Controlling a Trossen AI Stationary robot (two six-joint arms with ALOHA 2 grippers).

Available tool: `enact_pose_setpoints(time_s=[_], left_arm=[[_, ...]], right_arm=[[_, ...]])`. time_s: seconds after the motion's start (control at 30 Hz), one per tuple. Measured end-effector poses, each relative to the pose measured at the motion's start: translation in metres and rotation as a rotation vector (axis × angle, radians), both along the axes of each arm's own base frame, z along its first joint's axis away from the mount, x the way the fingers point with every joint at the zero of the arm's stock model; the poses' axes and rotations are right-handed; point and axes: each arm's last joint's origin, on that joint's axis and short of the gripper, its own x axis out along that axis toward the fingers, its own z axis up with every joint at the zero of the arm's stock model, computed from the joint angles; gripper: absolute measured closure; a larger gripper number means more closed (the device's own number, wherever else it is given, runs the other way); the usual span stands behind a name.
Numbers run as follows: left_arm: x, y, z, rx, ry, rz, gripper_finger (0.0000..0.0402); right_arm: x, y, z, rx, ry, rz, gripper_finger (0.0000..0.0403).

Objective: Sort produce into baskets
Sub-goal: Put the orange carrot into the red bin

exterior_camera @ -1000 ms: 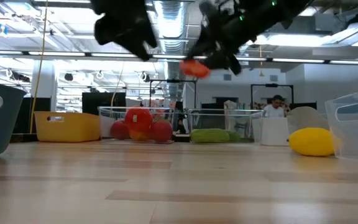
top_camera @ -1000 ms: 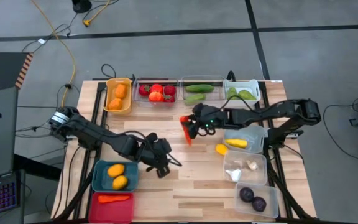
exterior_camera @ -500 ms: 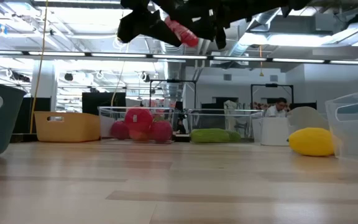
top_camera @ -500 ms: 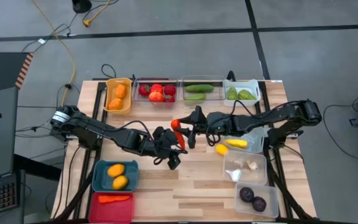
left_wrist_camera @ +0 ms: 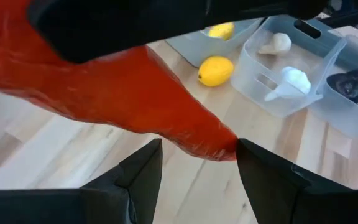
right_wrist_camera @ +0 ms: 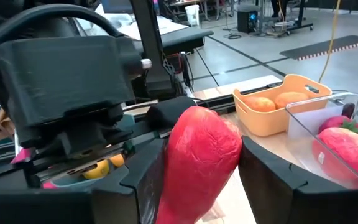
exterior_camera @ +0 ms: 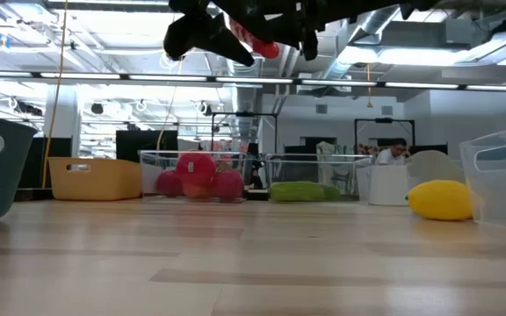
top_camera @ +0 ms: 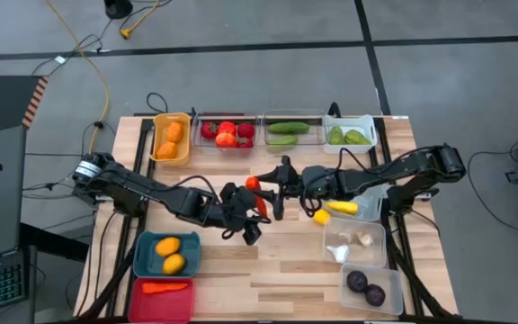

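A red toy pepper (top_camera: 257, 193) hangs in the air over the middle of the table, between my two grippers. My right gripper (top_camera: 272, 191) comes from the table's right and is shut on it. My left gripper (top_camera: 248, 214) comes from the left and is open. Its two fingers stand on either side of the pepper's tapered tip (left_wrist_camera: 219, 142); whether they touch it I cannot tell. The low view shows the pepper (exterior_camera: 260, 44) high above the table. A yellow lemon (top_camera: 320, 216) lies on the wood. My right gripper pinches the pepper's thick part (right_wrist_camera: 194, 158) between its two fingers, one on each side. The fingers come about level from the table's right and lie across the pepper. The pepper is lifted clear of the table, its tapered tip toward my left gripper.
Along the far edge stand an orange-yellow bin (top_camera: 170, 138), a clear bin of red fruit (top_camera: 227, 132), a clear bin of green produce (top_camera: 287, 131) and a white bin (top_camera: 350, 133). Clear bins (top_camera: 353, 241) line the right side. Teal (top_camera: 165, 254) and red (top_camera: 162, 297) bins stand near left.
My right gripper has carried the pepper toward the table's left and up. My left gripper has gone toward the right and up to meet it, so its open fingers now flank the pepper's tip. In the last half second both have stayed nearly still.
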Motion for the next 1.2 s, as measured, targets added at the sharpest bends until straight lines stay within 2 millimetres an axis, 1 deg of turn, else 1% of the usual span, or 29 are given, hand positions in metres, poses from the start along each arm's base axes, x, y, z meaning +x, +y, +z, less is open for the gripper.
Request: enact_pose_setpoints(time_s=[0.23,0.4,0.57,0.77,1.03,1.2], left_arm=[[0.0,0.002,0.002,0.085,-0.023,0.067,0.021],[0.0,0.003,0.002,0.078,-0.032,0.101,0.021],[-0.005,0.005,-0.002,0.123,0.009,0.154,0.021],[-0.004,0.005,0.0,0.177,-0.024,0.2,0.021],[-0.005,0.007,0.003,0.255,-0.065,0.285,0.021],[-0.002,0.005,0.007,0.3,-0.099,0.29,0.021]], right_arm=[[0.0,-0.001,0.004,-0.006,-0.043,-0.011,0.0188],[0.0,-0.001,0.006,-0.039,-0.056,-0.031,0.0188],[0.0,-0.002,0.006,-0.044,-0.056,-0.054,0.0188],[0.0,-0.004,0.007,-0.049,-0.069,-0.135,0.0188],[-0.001,-0.007,0.017,-0.037,-0.167,-0.227,0.0188],[-0.001,-0.007,0.017,-0.033,-0.171,-0.255,0.0188]])
